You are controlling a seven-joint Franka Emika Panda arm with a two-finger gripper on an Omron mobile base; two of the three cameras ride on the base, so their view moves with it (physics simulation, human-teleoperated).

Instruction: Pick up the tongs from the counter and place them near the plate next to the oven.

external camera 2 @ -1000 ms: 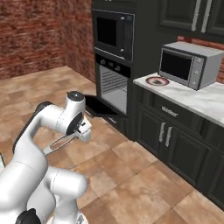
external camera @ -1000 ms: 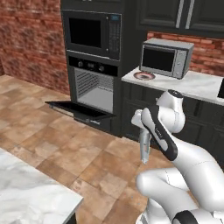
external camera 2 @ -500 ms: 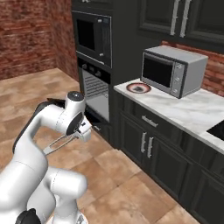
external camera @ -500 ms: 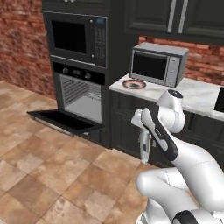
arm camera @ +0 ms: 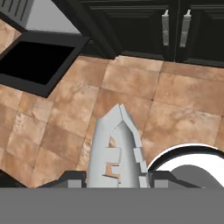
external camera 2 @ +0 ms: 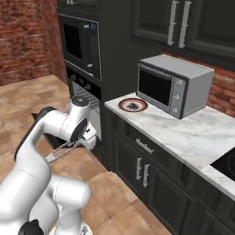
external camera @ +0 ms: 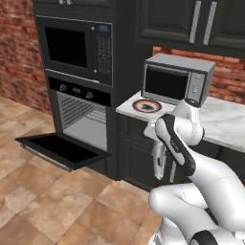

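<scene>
You have the slim silver-grey metal tongs (arm camera: 117, 146) clamped in the tool (external camera: 158, 168), fingers closed on them. In the hand view their long axis runs up the frame's centre, the tip pointing away from the tool toward the brown tiled floor (arm camera: 175, 105). In the left base view they hang down at centre frame; in the right base view they slant to the lower left, at centre left. The small round plate with red and black rim (external camera 2: 133, 105) sits on the white marble surface (external camera 2: 193, 133) at upper centre, between the black wall oven (external camera: 81, 115) and the silver microwave (external camera 2: 172, 85), well apart from the tongs
</scene>
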